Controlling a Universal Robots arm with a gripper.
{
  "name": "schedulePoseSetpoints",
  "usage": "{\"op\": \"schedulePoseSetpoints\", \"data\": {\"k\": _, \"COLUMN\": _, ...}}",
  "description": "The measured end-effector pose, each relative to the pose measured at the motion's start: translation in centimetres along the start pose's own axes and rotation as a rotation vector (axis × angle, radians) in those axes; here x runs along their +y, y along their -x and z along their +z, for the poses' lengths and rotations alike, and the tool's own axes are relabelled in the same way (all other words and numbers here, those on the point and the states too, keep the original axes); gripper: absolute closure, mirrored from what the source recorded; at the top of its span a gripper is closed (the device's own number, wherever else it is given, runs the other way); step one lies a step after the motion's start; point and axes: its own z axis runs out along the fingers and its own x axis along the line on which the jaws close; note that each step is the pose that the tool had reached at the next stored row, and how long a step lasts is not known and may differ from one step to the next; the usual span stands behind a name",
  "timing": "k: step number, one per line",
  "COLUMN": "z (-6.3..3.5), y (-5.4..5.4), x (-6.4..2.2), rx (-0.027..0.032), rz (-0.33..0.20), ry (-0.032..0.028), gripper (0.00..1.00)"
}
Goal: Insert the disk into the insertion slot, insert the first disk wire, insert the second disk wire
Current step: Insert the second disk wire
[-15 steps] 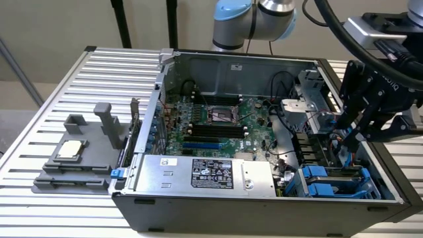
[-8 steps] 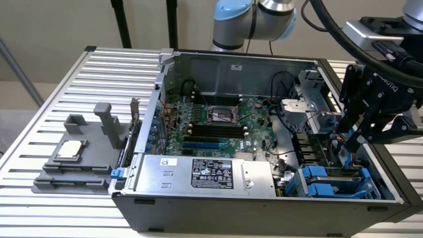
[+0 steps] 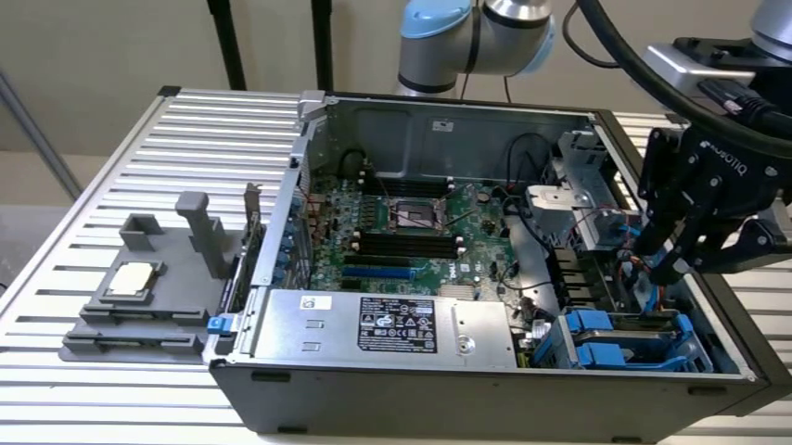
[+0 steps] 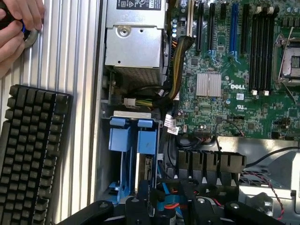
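The computer case (image 3: 495, 389) lies open on the slatted table. At its front corner on the exterior view's right is the insertion slot (image 3: 625, 341), a dark bay with blue plastic rails (image 4: 133, 140). The disk (image 4: 146, 171) sits in it edge-on inside its blue caddy, with its label hidden. My gripper (image 3: 669, 271) hangs inside the case just above and behind the bay. Its fingers (image 4: 143, 197) are part open around the end of a blue wire (image 4: 166, 206), which runs down beside the bay (image 3: 652, 295).
A silver power supply box with a black label (image 3: 384, 324) lies beside the bay, and the green motherboard (image 3: 396, 232) lies behind it. A grey moulded tray with posts (image 3: 148, 287) stands at the exterior view's left. A black keyboard (image 4: 33, 150) and a person's hand (image 4: 16, 28) are outside the case.
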Motion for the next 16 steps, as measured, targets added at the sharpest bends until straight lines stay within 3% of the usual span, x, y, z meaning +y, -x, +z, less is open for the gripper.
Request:
{"op": "schedulePoseSetpoints", "data": {"k": 2, "z": 0.06, "y": 0.16, "x": -0.02, "rx": 0.0099, "rz": 0.0, "ry": 0.0003, "gripper": 0.62}}
{"op": "schedulePoseSetpoints", "data": {"k": 3, "z": 0.09, "y": 0.25, "x": -0.02, "rx": 0.0151, "rz": 0.0, "ry": 0.0005, "gripper": 0.7}}
{"op": "schedulePoseSetpoints", "data": {"k": 7, "z": 0.24, "y": 0.5, "x": -0.08, "rx": 0.0356, "rz": 0.0, "ry": 0.0012, "gripper": 0.7}}
{"op": "schedulePoseSetpoints", "data": {"k": 9, "z": 0.3, "y": 0.63, "x": -0.1, "rx": 0.0453, "rz": 0.0, "ry": 0.0014, "gripper": 0.79}}
{"op": "schedulePoseSetpoints", "data": {"k": 10, "z": 0.33, "y": 0.68, "x": -0.11, "rx": 0.0497, "rz": 0.0, "ry": 0.0016, "gripper": 0.79}}
{"op": "schedulePoseSetpoints", "data": {"k": 13, "z": 0.4, "y": 0.77, "x": -0.15, "rx": 0.0605, "rz": 0.0, "ry": 0.0019, "gripper": 0.84}}
{"op": "schedulePoseSetpoints", "data": {"k": 16, "z": 0.47, "y": 0.78, "x": -0.17, "rx": 0.0641, "rz": 0.0, "ry": 0.002, "gripper": 0.84}}
